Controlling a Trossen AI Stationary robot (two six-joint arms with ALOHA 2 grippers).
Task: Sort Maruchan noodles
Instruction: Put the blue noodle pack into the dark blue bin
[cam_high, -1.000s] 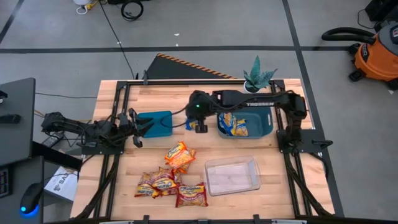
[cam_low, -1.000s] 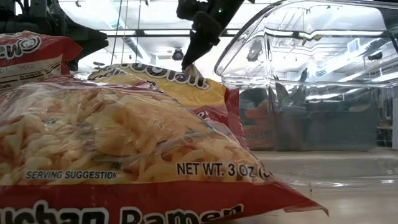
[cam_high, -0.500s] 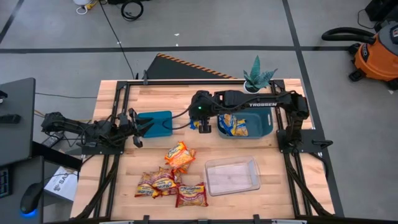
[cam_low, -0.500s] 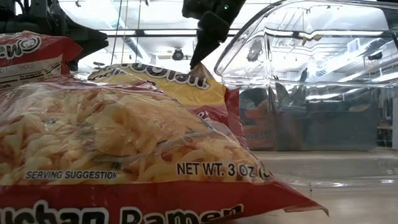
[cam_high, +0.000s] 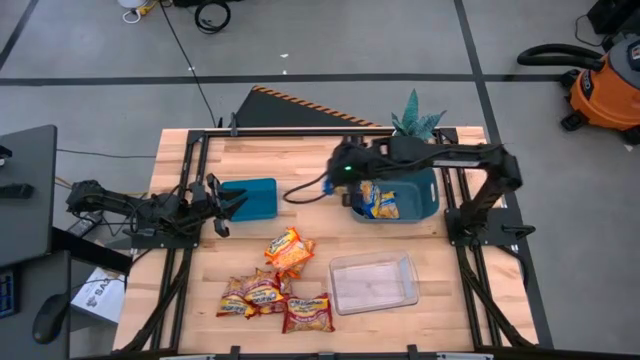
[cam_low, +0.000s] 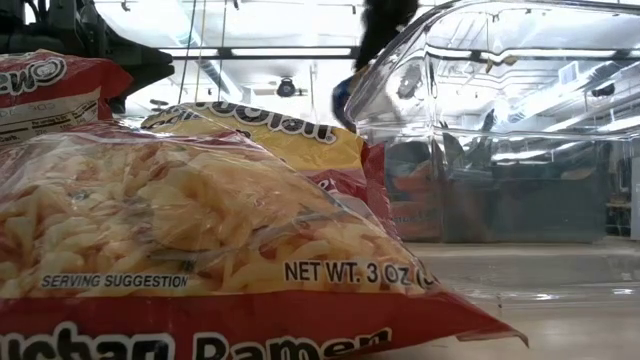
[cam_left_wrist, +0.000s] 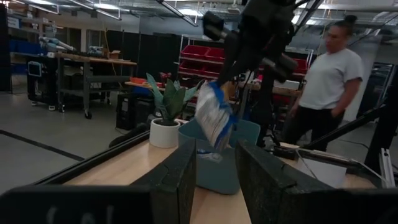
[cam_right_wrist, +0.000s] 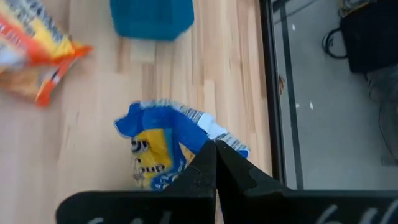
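- The right gripper hung clamped on a blue-and-yellow noodle packet, just at nine o'clock of the right teal bin.
- The left gripper waited beside the left teal bin, fingers apart.
- Other packets lay near six o'clock.

Right tool clamped, left parted.

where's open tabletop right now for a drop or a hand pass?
Bare wood: the strip between the left teal bin and the right teal bin, though the right gripper hangs a blue packet at its right end. The far-left corner is bare too. Crowded: the ramen pile beside the clear container.
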